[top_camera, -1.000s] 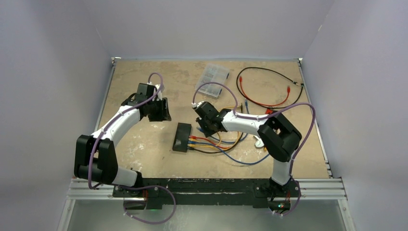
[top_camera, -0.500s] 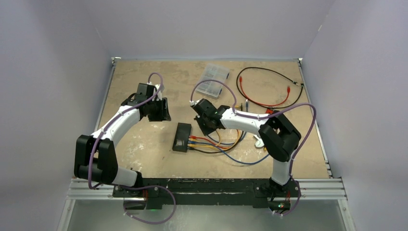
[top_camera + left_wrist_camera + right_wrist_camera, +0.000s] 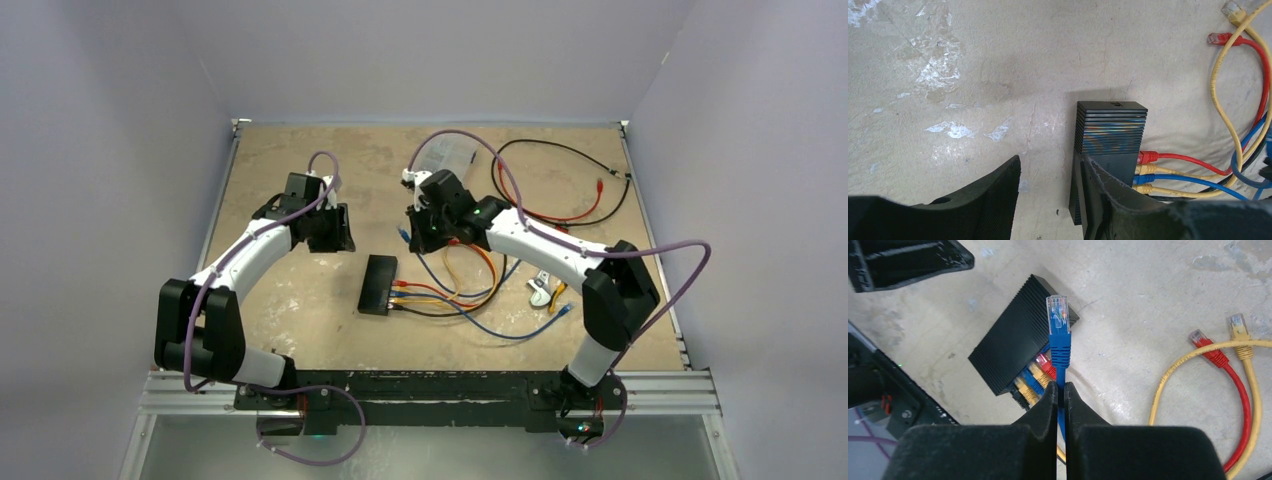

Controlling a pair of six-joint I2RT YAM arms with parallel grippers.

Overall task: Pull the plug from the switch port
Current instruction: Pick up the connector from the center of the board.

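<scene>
The black switch [image 3: 379,285] lies flat mid-table, its ribbed top also clear in the left wrist view [image 3: 1110,132] and the right wrist view [image 3: 1018,337]. Red [image 3: 1148,157], yellow [image 3: 1146,169], blue [image 3: 1144,178] and yellow plugs sit in its ports. My right gripper [image 3: 1061,387] is shut on a blue cable just below its clear-tipped blue plug [image 3: 1058,320], which hangs free in the air above and behind the switch [image 3: 403,236]. My left gripper [image 3: 1050,162] stands open with nothing between its fingers, hovering left of the switch [image 3: 335,230].
A clear compartment case [image 3: 447,155] sits at the back. Black and red cables [image 3: 560,180] loop at the back right. Loose yellow [image 3: 1238,322] and red [image 3: 1200,337] plugs lie right of the switch among tangled cables. A small white object [image 3: 540,292] rests near the right arm.
My right gripper shut on the blue cable by the switch, then rose and swung toward the back, lifting the loose blue plug. The left arm stayed still.
</scene>
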